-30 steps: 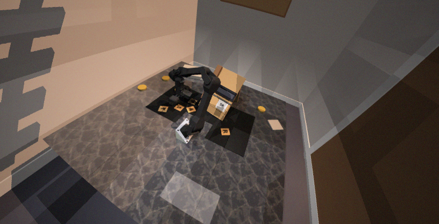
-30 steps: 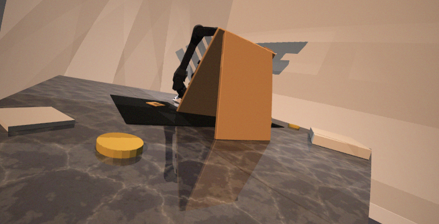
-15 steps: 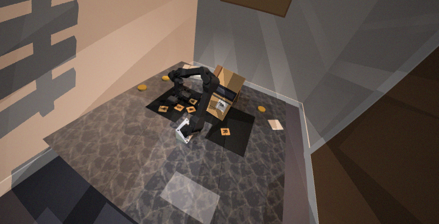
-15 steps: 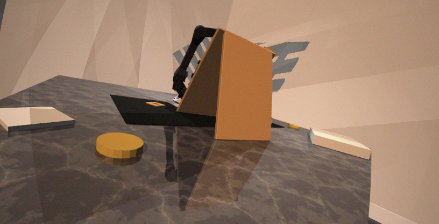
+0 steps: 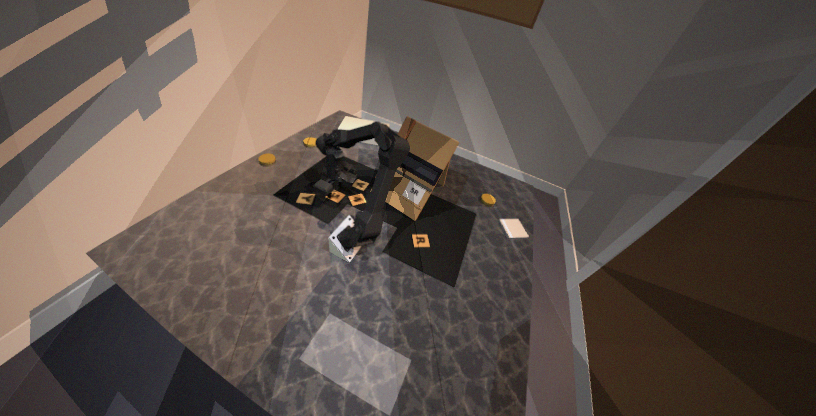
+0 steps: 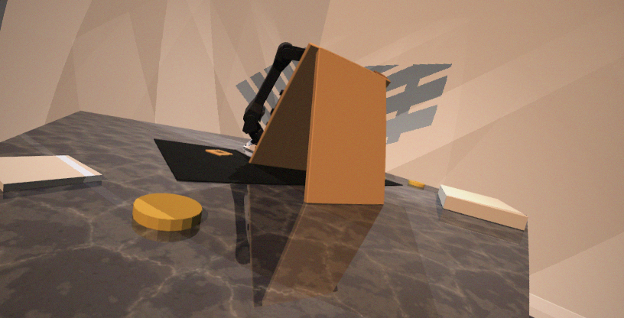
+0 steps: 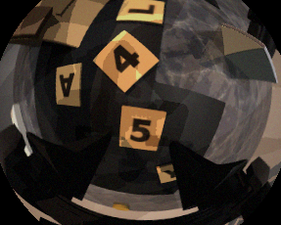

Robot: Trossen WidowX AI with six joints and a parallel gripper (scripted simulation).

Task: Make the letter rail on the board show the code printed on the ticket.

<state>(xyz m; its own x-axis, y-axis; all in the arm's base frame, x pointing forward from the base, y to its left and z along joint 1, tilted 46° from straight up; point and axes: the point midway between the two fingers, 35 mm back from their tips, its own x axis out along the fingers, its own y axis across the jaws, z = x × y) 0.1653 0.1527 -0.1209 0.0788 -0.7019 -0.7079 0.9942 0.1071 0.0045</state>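
My gripper [image 5: 335, 183] [image 7: 140, 139] is open and empty, low over the left black mat [image 5: 290, 191], its fingers on either side of the 5 tile [image 5: 334, 196] [image 7: 142, 128] in the wrist view. The 4 tile [image 5: 357, 200] [image 7: 125, 61], A tile [image 5: 360, 185] [image 7: 69, 84] and Y tile [image 5: 305, 198] [image 7: 166, 173] lie around it. The L tile [image 7: 140, 11] is hidden by the arm in the top view. The R tile [image 5: 421, 240] [image 6: 219, 152] lies on the right mat. The ticket [image 5: 414, 192] shows "5R". The board's dark rail [image 5: 421, 169] is partly hidden; no tile can be made out in it.
The wooden stand [image 5: 431, 141] [image 6: 345, 128] rises behind the arm. Yellow discs [image 5: 266, 159] [image 5: 309, 141] [image 5: 488, 199] [image 6: 167, 212] lie on the counter. A pale block [image 5: 514, 228] [image 6: 39, 169] lies right; another [image 5: 354, 122] [image 6: 482, 206] lies at the back near an edge.
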